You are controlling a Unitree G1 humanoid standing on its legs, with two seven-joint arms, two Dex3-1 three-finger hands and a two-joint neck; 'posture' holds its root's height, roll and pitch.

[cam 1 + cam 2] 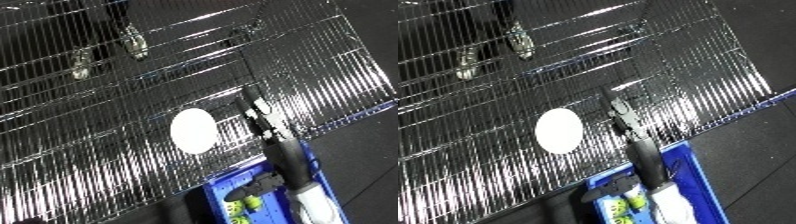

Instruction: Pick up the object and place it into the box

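While the right hand [259, 114] reaches up over the wire rack [107, 150], the white oval object [193, 131] lies just left of it, long axis upright. From the right eye, its fingers [620, 107] cannot be told apart or together; the blue bin [696, 172] sits below.

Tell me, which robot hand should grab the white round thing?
Probably the right robot hand. It is the only one in view, reaching over the wire shelf close beside the white round thing, with the blue bin just below.

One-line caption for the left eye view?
Right hand reaches over the wire shelf beside a white disc, above the blue bin.
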